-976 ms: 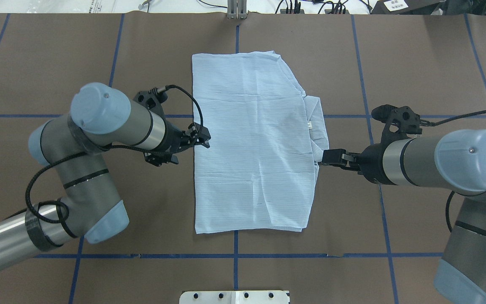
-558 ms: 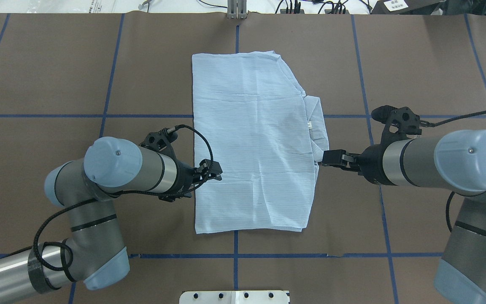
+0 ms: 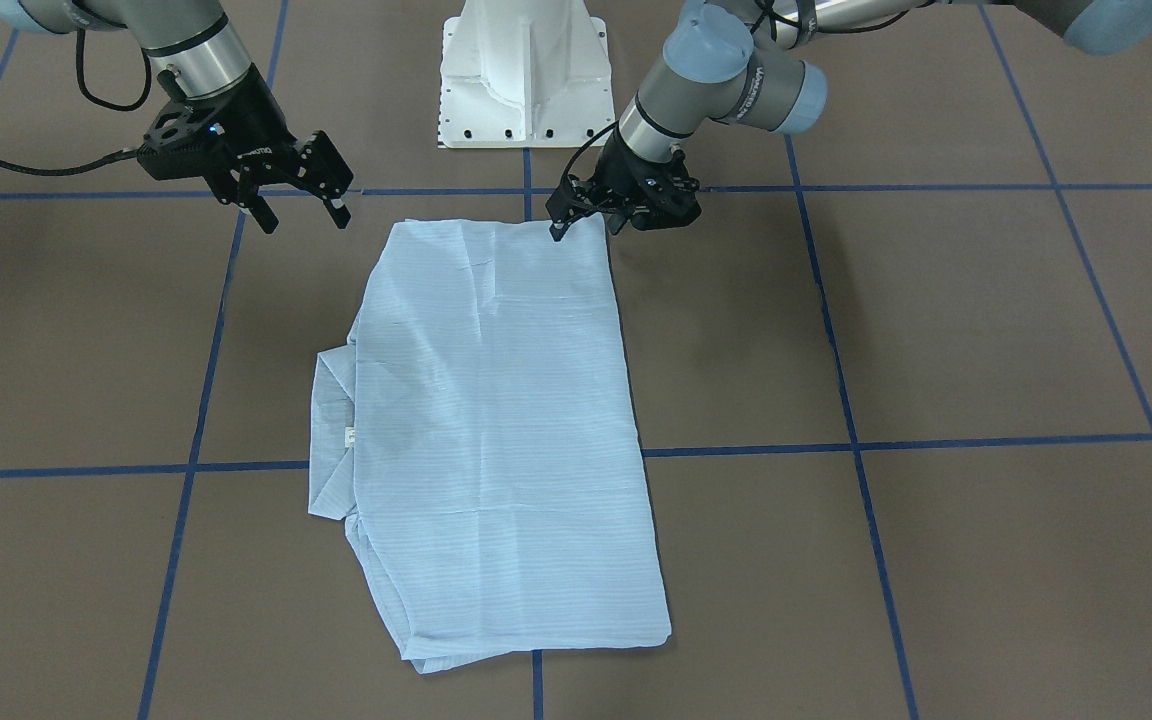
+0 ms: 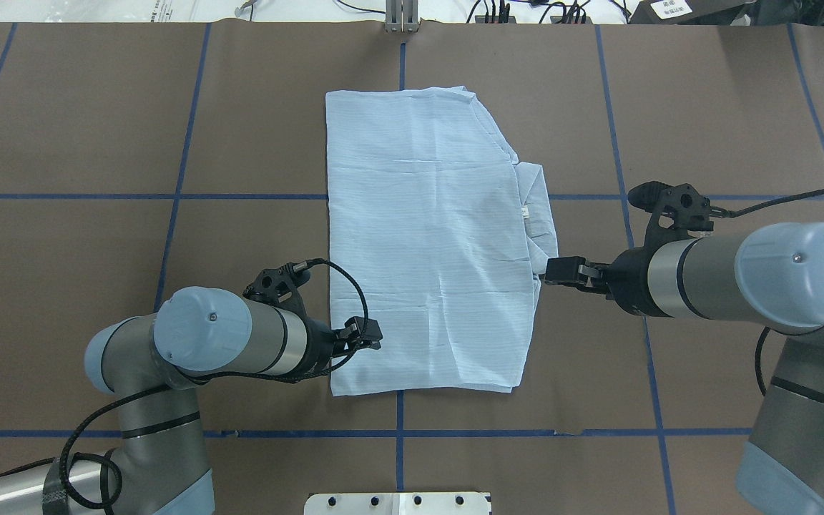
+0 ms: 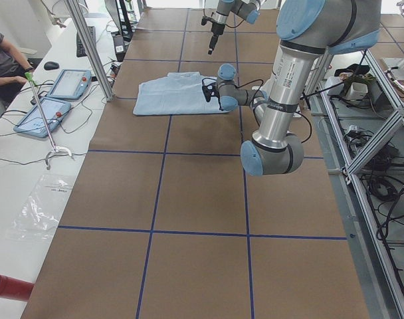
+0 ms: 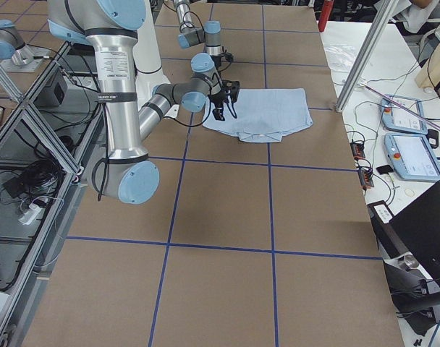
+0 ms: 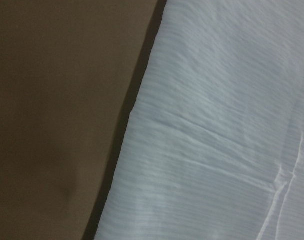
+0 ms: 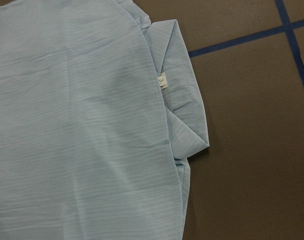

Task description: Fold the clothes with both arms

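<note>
Striped shirt (image 4: 430, 243), judged thin, limp and light, lies folded flat at frame centre, best pinched at corners; left gripper (image 4: 368, 335) parted at its lower-left edge, right gripper (image 4: 561, 270) wide, empty, beside collar (image 4: 537, 207)

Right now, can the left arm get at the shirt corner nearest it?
Probably yes: the left end effector hovers at that corner of the shirt, jaws apart, with nothing in between. The right end effector hangs open past the opposite corner, out of the way.
</note>
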Controlling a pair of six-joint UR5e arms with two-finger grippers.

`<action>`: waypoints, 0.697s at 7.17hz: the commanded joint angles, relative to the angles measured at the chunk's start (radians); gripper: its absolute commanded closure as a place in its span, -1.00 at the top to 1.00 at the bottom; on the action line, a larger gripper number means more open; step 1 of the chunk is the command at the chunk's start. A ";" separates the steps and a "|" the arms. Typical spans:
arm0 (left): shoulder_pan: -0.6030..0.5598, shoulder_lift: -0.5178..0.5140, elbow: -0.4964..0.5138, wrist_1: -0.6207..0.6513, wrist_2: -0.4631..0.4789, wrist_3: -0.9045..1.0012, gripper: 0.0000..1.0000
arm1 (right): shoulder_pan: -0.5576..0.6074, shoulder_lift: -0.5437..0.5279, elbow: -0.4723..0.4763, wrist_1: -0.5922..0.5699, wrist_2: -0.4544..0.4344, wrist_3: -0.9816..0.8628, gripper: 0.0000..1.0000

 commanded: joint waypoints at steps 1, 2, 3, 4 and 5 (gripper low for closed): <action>0.019 0.004 0.010 0.002 0.000 -0.005 0.89 | -0.002 0.000 0.000 0.001 0.000 0.000 1.00; 0.020 0.006 0.015 0.004 0.000 -0.005 0.87 | -0.002 0.000 0.000 0.001 0.000 0.000 1.00; 0.025 0.006 0.017 0.025 0.000 -0.005 0.85 | -0.002 0.000 0.000 0.001 -0.002 0.000 1.00; 0.030 0.004 0.014 0.050 -0.002 -0.005 0.81 | -0.002 0.000 0.000 0.001 0.000 0.000 1.00; 0.030 0.004 0.008 0.050 -0.005 -0.005 0.75 | -0.002 0.000 0.000 0.001 0.000 0.000 1.00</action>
